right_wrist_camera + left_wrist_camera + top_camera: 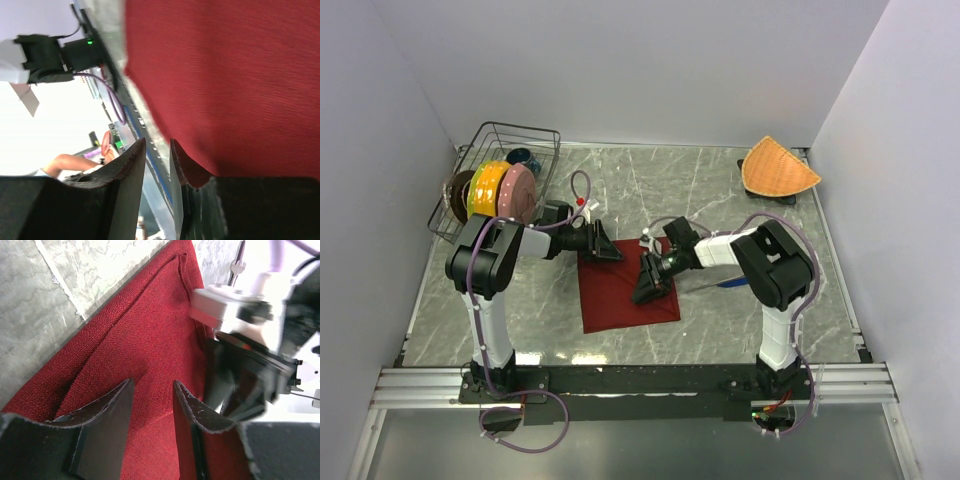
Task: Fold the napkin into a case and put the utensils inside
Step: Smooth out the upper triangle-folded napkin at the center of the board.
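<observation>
The dark red woven cloth napkin (620, 300) lies on the grey, white-veined marble-look surface (720, 330), near its middle and between the two arms. Its outline is roughly rectangular. Up close its weave is coarse and matte, with a raised fold ridge running along one edge and a soft crease spreading from it.

The left gripper (152, 385) hovers over the napkin's far left corner. Its black, scuffed fingers stand a little apart, and only cloth shows through the gap. The right gripper (157, 142) is over the middle of the napkin. Its fingers are parted narrowly with nothing between them, and cloth lies against the outside of one.

A slender blue knife (728, 283) lies just right of the napkin, partly under the right arm. A slim silver metal fork (239, 265) shows in part beyond the napkin's right edge.
</observation>
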Action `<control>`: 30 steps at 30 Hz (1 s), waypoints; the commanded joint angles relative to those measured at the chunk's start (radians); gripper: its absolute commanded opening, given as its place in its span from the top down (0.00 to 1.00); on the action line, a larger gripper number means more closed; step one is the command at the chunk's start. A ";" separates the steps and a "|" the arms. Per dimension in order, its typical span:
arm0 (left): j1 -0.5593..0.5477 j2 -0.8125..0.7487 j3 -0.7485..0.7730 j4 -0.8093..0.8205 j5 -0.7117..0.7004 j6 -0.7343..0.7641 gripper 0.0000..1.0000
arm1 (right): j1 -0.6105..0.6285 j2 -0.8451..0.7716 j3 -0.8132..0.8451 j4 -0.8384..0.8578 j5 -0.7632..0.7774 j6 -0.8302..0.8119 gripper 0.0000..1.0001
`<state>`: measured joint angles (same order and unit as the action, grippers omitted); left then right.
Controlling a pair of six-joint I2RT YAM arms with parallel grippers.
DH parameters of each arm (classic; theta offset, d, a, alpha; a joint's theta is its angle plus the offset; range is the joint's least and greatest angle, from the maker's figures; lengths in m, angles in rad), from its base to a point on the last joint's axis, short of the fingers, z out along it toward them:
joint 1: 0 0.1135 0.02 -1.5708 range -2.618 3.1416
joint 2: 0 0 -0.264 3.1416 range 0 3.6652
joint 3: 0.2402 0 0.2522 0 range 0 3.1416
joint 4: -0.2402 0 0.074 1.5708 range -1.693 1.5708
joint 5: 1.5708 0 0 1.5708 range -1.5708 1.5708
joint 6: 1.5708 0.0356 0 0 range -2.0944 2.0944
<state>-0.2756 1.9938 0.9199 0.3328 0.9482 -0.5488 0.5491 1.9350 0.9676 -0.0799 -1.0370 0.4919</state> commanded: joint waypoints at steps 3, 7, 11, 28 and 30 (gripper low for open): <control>0.004 0.048 0.010 -0.060 -0.035 0.069 0.56 | -0.067 -0.017 -0.130 -0.024 -0.035 -0.054 0.66; 0.010 0.072 0.026 -0.064 -0.011 0.076 0.52 | -0.104 -0.022 -0.179 -0.073 -0.035 -0.104 0.66; 0.015 0.105 0.045 -0.071 0.007 0.079 0.48 | -0.127 0.024 -0.152 -0.132 -0.034 -0.139 0.67; 0.021 -0.064 0.200 -0.216 0.130 0.225 0.34 | -0.141 -0.048 -0.145 -0.169 -0.038 -0.161 0.69; 0.024 -0.108 0.211 -0.253 0.118 0.243 0.33 | -0.140 -0.097 -0.118 -0.182 -0.038 -0.150 0.69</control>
<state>-0.2504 2.0251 1.0637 0.1562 1.1034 -0.4232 0.4152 1.9236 0.8192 -0.1848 -1.1213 0.3119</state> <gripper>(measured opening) 0.664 0.310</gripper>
